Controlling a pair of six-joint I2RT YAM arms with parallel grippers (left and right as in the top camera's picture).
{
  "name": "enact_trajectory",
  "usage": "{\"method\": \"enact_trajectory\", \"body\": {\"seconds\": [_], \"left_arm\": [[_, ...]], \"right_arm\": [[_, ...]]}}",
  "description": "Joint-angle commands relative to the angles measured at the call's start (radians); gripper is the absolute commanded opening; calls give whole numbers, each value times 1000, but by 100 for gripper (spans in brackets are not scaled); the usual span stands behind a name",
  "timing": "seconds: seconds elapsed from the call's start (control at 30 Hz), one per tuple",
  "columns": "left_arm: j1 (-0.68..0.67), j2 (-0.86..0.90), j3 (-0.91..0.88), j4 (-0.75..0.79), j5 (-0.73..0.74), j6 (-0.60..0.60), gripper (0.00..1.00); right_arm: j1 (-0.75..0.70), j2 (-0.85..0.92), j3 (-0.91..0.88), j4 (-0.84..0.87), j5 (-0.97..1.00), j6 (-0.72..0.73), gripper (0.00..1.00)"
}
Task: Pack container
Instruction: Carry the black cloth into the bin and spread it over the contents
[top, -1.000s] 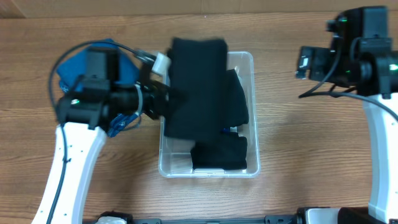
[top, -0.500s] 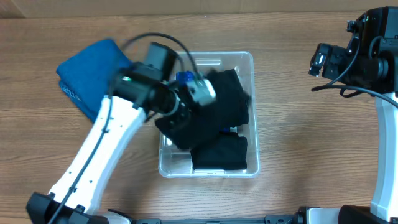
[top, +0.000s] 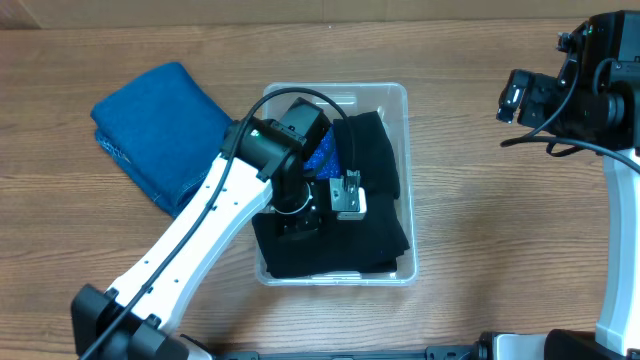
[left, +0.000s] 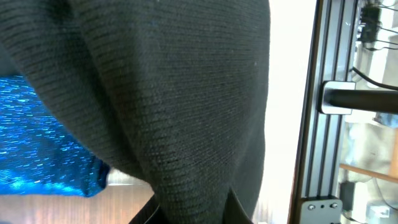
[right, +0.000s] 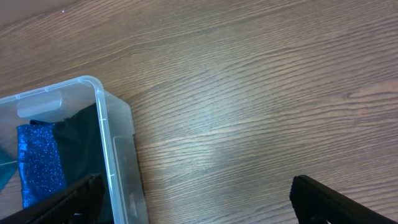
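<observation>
The clear plastic container (top: 404, 98) stands mid-table and holds black knit garments (top: 378, 160) and a blue sparkly item (top: 324, 152). My left gripper (top: 297, 216) reaches down into the container and is shut on a black knit garment (left: 155, 93), which fills the left wrist view; the jaws (left: 189, 210) pinch its fold. The blue sparkly item (left: 37, 143) lies beside it. My right gripper (top: 512, 97) hovers open and empty over bare table to the right of the container. In the right wrist view the container's corner (right: 106, 118) sits left of the open fingers (right: 199, 199).
A folded blue cloth (top: 160, 130) lies on the wooden table left of the container, next to my left arm. The table's back edge runs along the top of the overhead view. A metal frame (left: 326, 99) shows behind the garment in the left wrist view.
My left arm swung from the container's left side into it, bringing the black garment down from over the rim into the bin. The right arm shifted slightly right, then held still.
</observation>
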Motion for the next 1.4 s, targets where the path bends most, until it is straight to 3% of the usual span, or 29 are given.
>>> {"method": "enact_trajectory", "body": {"seconds": [0.0,0.13,0.17,0.2,0.23,0.37,0.47,0.57,0.67,0.7,0.73,0.8,0.97,1.03,1.1,1.2,1.23,1.37], "left_arm": [[-2,85,29,-29,51,3,4],[5,171,29,8,39,3,6],[11,187,29,26,29,2,41],[15,208,29,50,-3,-18,64],[15,217,29,65,-35,-38,100],[32,193,54,164,-230,-269,100],[35,152,113,169,-286,-361,100],[31,79,229,151,-279,-490,100],[30,20,257,142,-136,-594,100],[30,16,257,133,-61,-595,75],[30,21,254,129,-24,-599,33],[17,44,223,140,-8,-723,6],[-44,157,40,213,-11,-1041,4],[-74,204,-34,254,-11,-1117,4],[-89,254,-76,277,-13,-1138,4],[-87,330,-90,330,-148,-1142,20],[-85,345,-90,351,-190,-1142,22],[-84,322,-28,333,-204,-1139,10]], "right_arm": [[-2,-13,5,2,-5,0,100],[-2,-13,4,2,-5,0,100],[-1,-13,4,2,-5,0,100],[-2,-13,4,2,-5,0,100],[-2,-13,4,2,-5,0,100],[-1,-13,4,1,-5,0,100],[-1,-13,4,1,-5,0,100],[-1,-13,4,1,-5,0,100],[-1,-13,4,2,-5,1,100],[-1,-13,4,2,-5,1,100],[-1,-13,4,2,-5,1,100],[-1,-13,4,2,-5,1,100],[-1,-13,4,2,-5,1,100],[-1,-13,0,1,-5,1,100],[-1,-13,0,0,-5,0,100],[-1,-13,0,-2,-5,0,100],[-1,-13,0,-2,-5,0,100],[-1,-13,0,-5,-5,0,100]]}}
